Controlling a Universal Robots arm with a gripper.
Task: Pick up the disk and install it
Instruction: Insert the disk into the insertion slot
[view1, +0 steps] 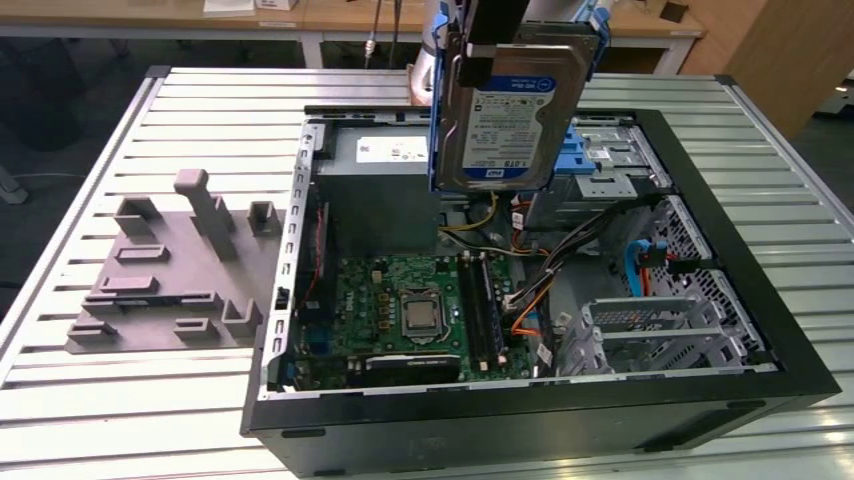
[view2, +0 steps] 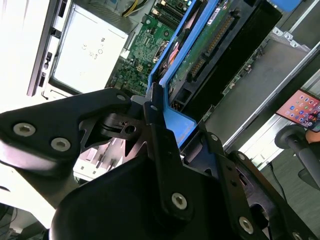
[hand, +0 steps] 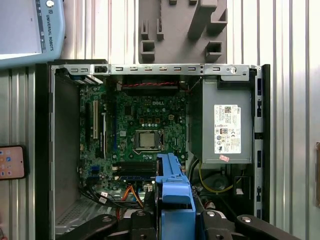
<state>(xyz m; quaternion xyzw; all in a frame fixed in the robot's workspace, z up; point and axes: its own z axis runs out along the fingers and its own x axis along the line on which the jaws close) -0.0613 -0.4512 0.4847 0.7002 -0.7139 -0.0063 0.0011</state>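
Holding the disk (view1: 514, 120) (flat silver rectangular hard drive, white-and-blue label, blue plastic rail frame round its edges) in the black gripper (view1: 494, 40), fingers pinched onto the upper end of the frame. In the second wrist view we see the gripper (view2: 172, 122) clamped on the blue rail, and the disk (view2: 210, 42) showing its green circuit-board side. Pale blue-grey arm (view1: 427, 55) enters at the top of the exterior view, wrist pointing roughly straight down over the far part of the open black desktop computer case (view1: 534, 420).

Case lies on its side on a slatted silver metal table (view1: 147, 400). Inside we see the green motherboard (view1: 400, 305), the grey metal power supply box (hand: 225, 125) and perforated metal drive cages (view1: 667, 320) toward the exterior view's right. Grey plastic fixture block (view1: 174, 270) sits on the table just beside the case, at the exterior view's left. A phone (hand: 11, 162) sits beside the case in the first wrist view. Wooden desks (view1: 334, 15) and dark floor behind the table.

Disk hangs above the case interior, not seated in any bay. Long axis near vertical, slightly tilted. Label face toward the exterior camera, board side away, free short end pointing down into the case.
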